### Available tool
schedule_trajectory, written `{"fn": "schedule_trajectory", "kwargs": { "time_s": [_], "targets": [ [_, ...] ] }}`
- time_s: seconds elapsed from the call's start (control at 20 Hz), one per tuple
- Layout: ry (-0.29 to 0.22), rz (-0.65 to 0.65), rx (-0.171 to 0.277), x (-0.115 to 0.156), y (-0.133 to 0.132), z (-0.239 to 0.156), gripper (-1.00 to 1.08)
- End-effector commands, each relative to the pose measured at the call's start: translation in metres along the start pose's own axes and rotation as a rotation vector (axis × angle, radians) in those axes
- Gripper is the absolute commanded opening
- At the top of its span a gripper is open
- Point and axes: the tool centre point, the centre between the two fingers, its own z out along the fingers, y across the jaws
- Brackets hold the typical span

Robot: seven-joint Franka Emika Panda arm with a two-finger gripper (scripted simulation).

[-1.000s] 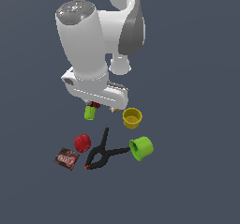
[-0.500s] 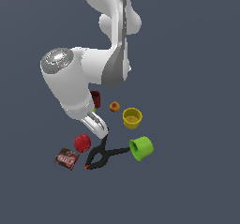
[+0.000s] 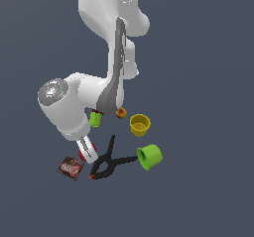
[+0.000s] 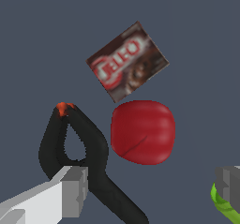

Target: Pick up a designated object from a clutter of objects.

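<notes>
I am hanging low over the clutter, and my own bulk is hiding much of it. In the exterior view my forearm and wrist are covering the red cup [image 3: 89, 154] almost wholly; only a red sliver is showing under my arm, between the brown packet [image 3: 70, 167] and the black spring clamp [image 3: 110, 160]. My pincer [image 4: 151, 188] itself cannot be made out from there.

Through the wrist camera the red cup [image 4: 142, 132] is showing whole: a glossy rounded piece lying just beside the packet [image 4: 127, 61], whose white lettering is appearing tilted and blurred. The clamp [image 4: 75, 155] is lying close on the cup's other side, its orange tip pointing toward the packet and its handles running out of the picture.

My two fingers [image 4: 72, 190] are standing wide apart, gripping nothing. The cup is lying ahead of the gap between them, and I cannot tell how far above it I am. One finger is overlapping the clamp in the picture; the other is cut off at the edge, over a strip of the smaller green piece [image 4: 220, 203].

In the exterior view, the green cup [image 3: 149, 156] is lying on its side, the yellow cup [image 3: 140, 124] is standing upright, the tiny orange-red ball [image 3: 121, 113] is showing almost whole beside my arm, and a second green piece [image 3: 95, 118] is mostly in view there.
</notes>
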Motion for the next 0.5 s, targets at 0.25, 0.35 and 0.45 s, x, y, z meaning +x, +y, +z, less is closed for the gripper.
{"fn": "schedule_trajectory", "kwargs": {
  "time_s": [0.25,0.35,0.45],
  "targets": [
    [0.009,0.083,-0.002,0.013,0.004,0.019,1.0],
    [0.009,0.087,-0.002,0.014,0.004,0.02,1.0],
    [0.008,0.081,-0.003,0.013,0.005,0.02,1.0]
  ]
}}
